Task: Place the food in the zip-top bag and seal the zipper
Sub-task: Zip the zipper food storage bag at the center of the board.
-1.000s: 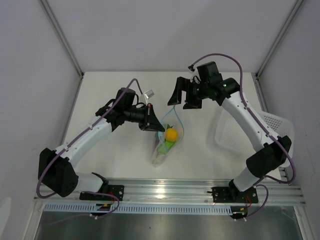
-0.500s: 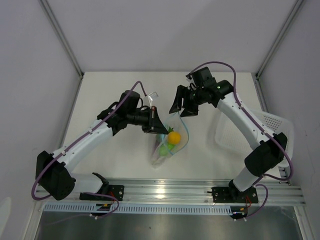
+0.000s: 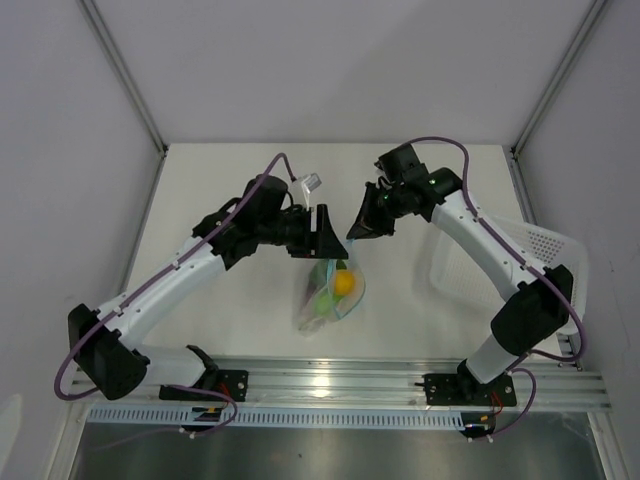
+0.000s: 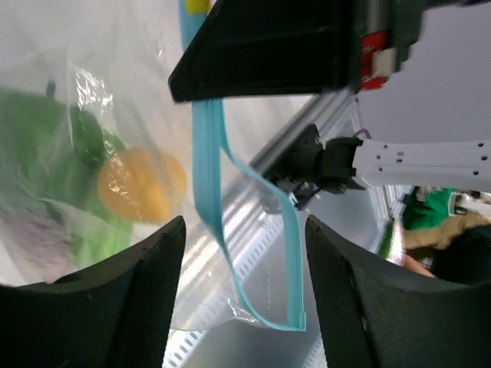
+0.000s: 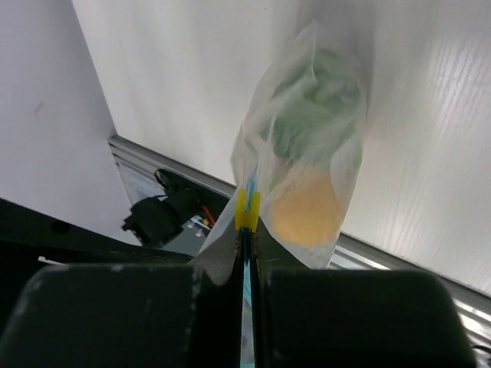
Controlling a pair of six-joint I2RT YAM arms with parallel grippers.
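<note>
The right end effector [image 5: 247, 257] is clamping the zipper [image 4: 209, 138], its fingers [image 5: 138, 307] pressed together with the light-blue strip running between them. A small yellow slider tab [image 5: 245, 208] is sitting on the strip just beyond the fingertips.

The zip-top bag [image 3: 312, 318] is hanging from this grip over the middle of the bench [image 3: 230, 170]. Its closed end is trailing toward the near side, and I cannot tell whether that end is touching the surface.

The food is lying inside the bag. The yellow-orange piece [image 3: 343, 283] is sitting on the right. The green pieces [image 3: 322, 296] are bunching just left of it. A pinkish piece [image 4: 31, 238] is showing faintly through the plastic in the left wrist view.

The left end effector [image 4: 244, 226] is hovering just left of the right one at the bag's mouth. Its fingers are spread wide and are gripping nothing. The zipper is passing through the gap between them. There its two tracks are standing apart, so that stretch of the mouth is gaping.

A white perforated basket [image 3: 545, 250] is resting at the right edge of the bench, well apart from the bag. An aluminium rail [image 3: 340, 382] is running along the near edge.
</note>
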